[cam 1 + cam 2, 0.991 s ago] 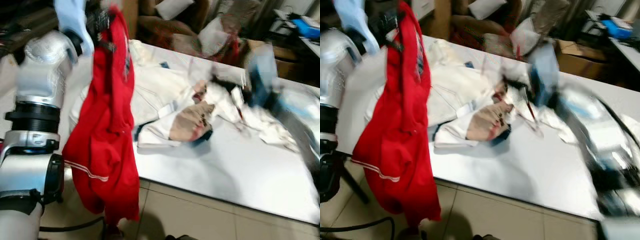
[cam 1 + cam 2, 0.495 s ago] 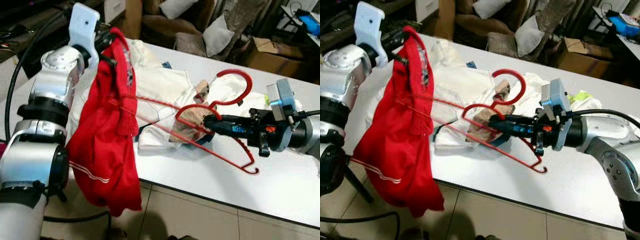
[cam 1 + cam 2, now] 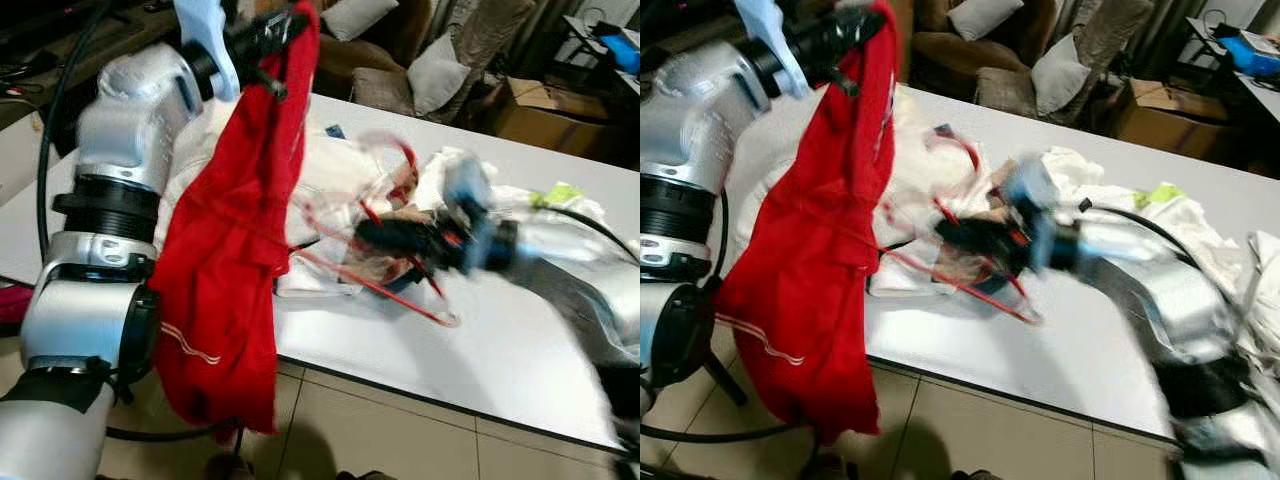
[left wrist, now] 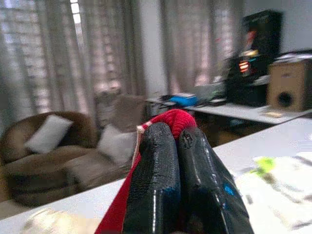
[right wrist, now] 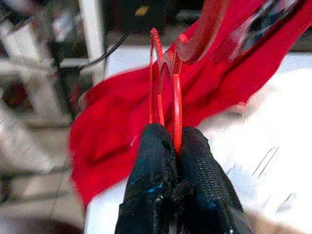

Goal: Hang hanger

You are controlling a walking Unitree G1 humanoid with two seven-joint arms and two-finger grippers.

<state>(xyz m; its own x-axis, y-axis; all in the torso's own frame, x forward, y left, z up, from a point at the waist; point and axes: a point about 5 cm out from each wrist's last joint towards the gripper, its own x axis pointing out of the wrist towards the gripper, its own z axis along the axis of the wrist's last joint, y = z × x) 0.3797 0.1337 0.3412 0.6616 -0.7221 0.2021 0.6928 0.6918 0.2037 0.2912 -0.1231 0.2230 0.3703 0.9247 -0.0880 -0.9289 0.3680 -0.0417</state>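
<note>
While blurred: most of the head views, so fine detail uncertain.

Hanger (image 5: 165, 73): thin red plastic, pinched between the right pincer's fingers and reaching out ahead of them toward the red cloth; hook end smeared by blur.

Handling, as a judgement: light and springy, liable to flex and swing; slick plastic, likely to twist in a loose grip. Best held near the neck below the hook, close to where pinched now.

Right pincer (image 5: 170, 139): clamped tight on the hanger, no gap visible between the pads; held out above the bench (image 3: 520, 350), with a heap of white clothes (image 3: 330, 170) just beyond and beneath it.

Left pincer (image 4: 168, 134): closed hard on a fold of the red garment (image 3: 235, 250), a bit of red cloth poking out past the tips; raised high, the garment hanging straight down from it, past the bench edge and toward the floor.

Garment, as a judgement: soft, limp, no shape of its own; needs the opening spread before the hanger can go in.

Gap between pincers: hanger's far end close to the garment, touching or not unclear.
</note>
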